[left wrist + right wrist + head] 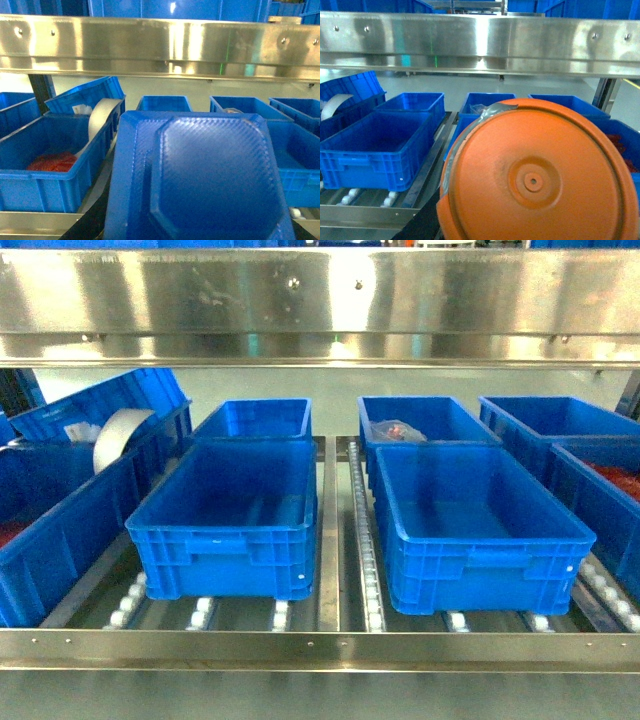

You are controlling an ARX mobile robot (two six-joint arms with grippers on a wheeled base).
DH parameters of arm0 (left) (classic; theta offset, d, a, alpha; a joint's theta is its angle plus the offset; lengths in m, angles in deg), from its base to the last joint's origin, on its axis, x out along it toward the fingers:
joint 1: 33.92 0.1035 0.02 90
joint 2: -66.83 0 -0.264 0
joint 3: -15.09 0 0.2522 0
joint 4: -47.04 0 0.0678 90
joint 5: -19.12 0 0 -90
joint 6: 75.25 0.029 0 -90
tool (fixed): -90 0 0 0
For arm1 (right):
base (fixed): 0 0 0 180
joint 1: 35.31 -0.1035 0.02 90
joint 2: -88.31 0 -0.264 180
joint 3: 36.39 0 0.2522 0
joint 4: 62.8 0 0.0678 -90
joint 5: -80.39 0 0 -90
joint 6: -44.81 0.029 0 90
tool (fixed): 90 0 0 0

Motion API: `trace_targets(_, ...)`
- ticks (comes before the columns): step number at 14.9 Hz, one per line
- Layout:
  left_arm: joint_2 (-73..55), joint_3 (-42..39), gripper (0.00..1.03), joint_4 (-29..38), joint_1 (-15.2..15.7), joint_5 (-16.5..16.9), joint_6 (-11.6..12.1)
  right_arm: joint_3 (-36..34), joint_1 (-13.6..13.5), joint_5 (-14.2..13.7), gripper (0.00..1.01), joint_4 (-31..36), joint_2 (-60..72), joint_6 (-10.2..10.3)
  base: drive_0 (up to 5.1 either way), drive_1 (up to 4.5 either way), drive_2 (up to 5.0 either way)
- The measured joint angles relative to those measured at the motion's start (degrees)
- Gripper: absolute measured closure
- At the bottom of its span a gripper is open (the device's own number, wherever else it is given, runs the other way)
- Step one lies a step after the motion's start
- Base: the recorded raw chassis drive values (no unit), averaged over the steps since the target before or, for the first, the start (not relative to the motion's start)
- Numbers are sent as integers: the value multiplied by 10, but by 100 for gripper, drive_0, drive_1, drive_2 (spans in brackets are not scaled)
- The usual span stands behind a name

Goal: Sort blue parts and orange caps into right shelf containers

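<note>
A blue part (200, 180), textured and with an octagonal raised face, fills the lower left wrist view; it hangs right in front of that camera and hides my left gripper's fingers. An orange cap (540, 175), round with concentric rings at its middle, fills the lower right wrist view the same way and hides my right gripper's fingers. Both pieces hang in front of the shelf. The right shelf containers are deep blue bins: a front one (480, 530) that looks bare inside, and one behind it (425, 420). Neither gripper shows in the head view.
A steel beam (320, 300) runs overhead and a steel rail (320, 650) along the shelf's front. Middle-left bins (230, 520) sit on rollers. A tilted bin at the left holds a white tape roll (120, 435). Red pieces (50, 162) lie in the left bin and in the far right one (610, 475).
</note>
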Motion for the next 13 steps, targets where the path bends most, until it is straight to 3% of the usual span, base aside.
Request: trace_targets(13,0,0,60,0,0,0,0,0,0,0,57,1,0,4,0,0,0)
